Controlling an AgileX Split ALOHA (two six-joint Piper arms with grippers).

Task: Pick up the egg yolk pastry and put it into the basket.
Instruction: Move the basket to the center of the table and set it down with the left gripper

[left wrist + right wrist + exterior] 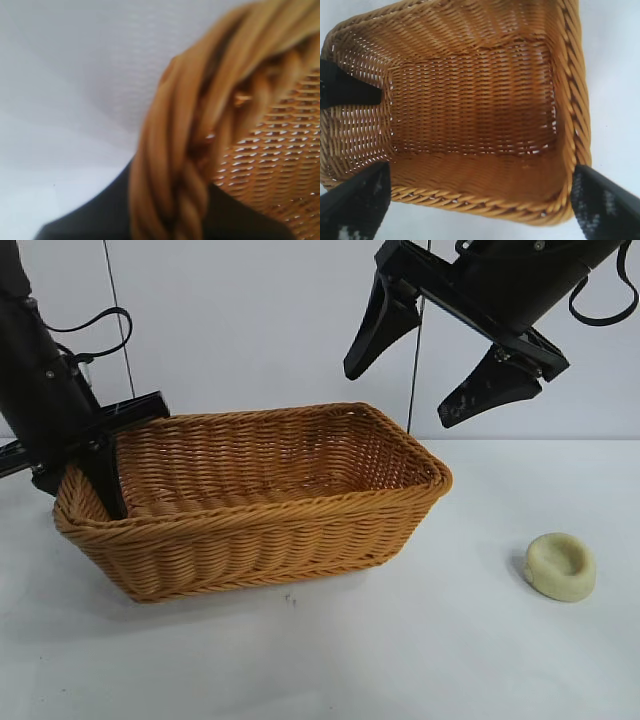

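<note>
Table: egg yolk pastry below right gripper.

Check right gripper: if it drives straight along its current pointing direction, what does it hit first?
Likely the basket floor: the open right gripper hangs above it, its wrist view looking straight into the empty interior. The egg yolk pastry sits off to the side, outside that line. Depth uncertain.
</note>
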